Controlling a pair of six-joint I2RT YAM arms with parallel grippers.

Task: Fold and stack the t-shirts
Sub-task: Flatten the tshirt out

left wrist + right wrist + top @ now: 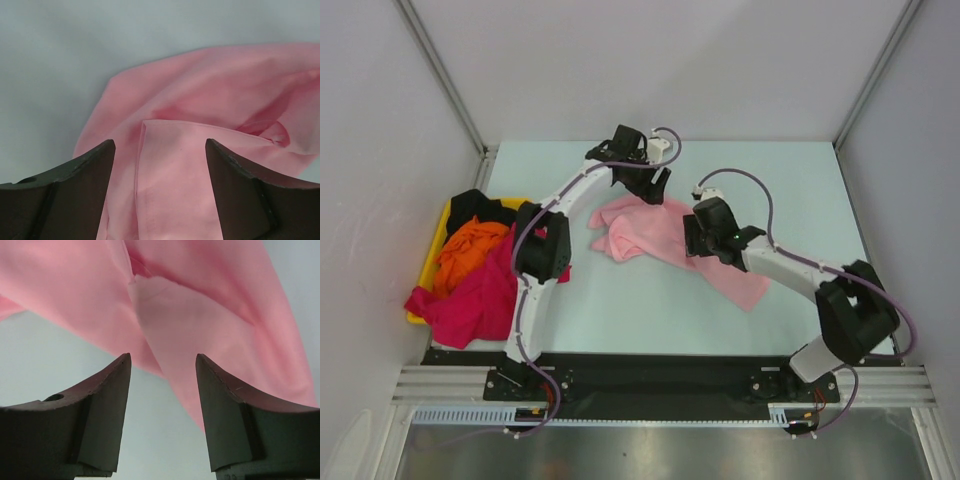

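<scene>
While the light pink t-shirt lies crumpled, a doubled edge lies below the left gripper's parted jaws, and loose cloth lies below the right gripper's spread jaws. The danger is pinching several layers, which would drag a bunch instead of one edge. The other t-shirts sit well off to the left.

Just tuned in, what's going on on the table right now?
Both arms are at the light pink t-shirt, which lies rumpled and unfolded mid-table. The left hand hovers at its far edge and the right hand over its right part. Both are open, gripping nothing. The magenta t-shirt, orange t-shirt and black t-shirt lie heaped on the yellow tray at the left, not yet folded.
</scene>
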